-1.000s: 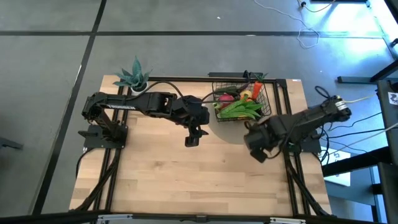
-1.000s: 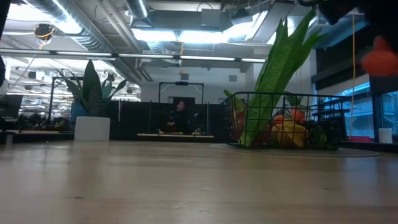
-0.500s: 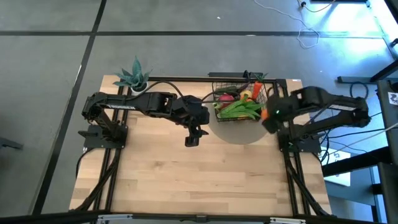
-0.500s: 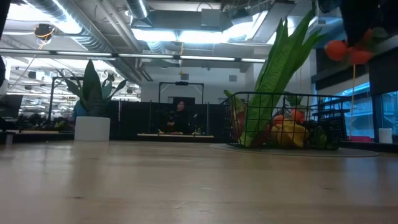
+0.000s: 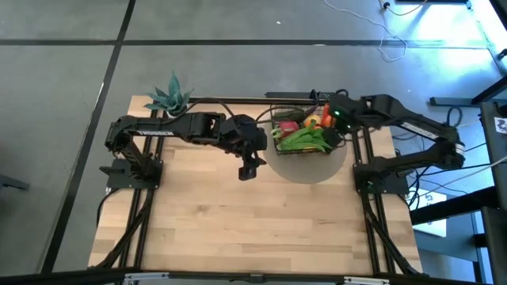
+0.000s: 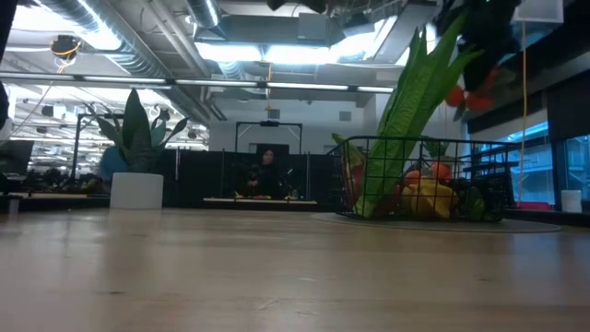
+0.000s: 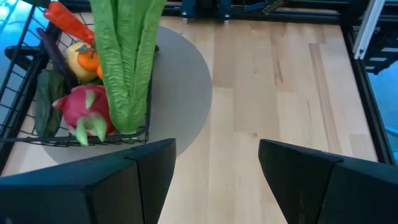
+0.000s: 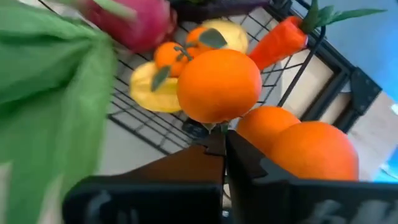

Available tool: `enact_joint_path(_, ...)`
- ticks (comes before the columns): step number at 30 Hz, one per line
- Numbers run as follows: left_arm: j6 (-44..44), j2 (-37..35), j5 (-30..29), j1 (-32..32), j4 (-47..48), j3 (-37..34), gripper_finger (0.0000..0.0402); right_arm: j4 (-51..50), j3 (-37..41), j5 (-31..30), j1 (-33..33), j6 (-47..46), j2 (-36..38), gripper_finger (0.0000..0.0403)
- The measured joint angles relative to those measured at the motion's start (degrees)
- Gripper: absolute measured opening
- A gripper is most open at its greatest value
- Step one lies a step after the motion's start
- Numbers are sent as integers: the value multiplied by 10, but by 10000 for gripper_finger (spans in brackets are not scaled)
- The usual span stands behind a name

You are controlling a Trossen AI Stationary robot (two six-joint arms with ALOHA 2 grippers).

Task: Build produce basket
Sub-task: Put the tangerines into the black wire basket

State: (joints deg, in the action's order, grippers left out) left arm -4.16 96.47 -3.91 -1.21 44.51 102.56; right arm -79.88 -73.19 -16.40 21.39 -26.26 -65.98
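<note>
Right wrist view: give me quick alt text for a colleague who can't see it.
The right gripper, fingers shut on a thin stem, holds an orange just above the black wire basket. Two more oranges sit close beside it. Below lie a carrot, yellow fruit, a pink-red piece and green lettuce leaves.

Your high view: even, soft light, table (image 5: pixel 238 229) well lit, bright glare patch on floor far right. Your low view: ceiling lights (image 6: pixel 277 51) blown out, near tabletop blurred, dark shape with orange above basket (image 6: pixel 419 180) smeared. Your right wrist view: green lettuce motion-blurred, orange (image 8: pixel 219 85) sharp. Your left wrist view: clear, blue cast at far corner.
</note>
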Motion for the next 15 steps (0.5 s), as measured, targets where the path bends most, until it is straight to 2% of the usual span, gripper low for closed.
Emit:
enact_joint_path(6,-2,0,-1,8,0,0,218,23,0,15,62,78,-78,0)
enact_joint_path(11,-2,0,-1,8,0,0,218,55,0,97,100,153,-136,0)
enact_joint_path(15,-6,0,-40,8,0,0,218,58,0,118,113,191,-180,0)
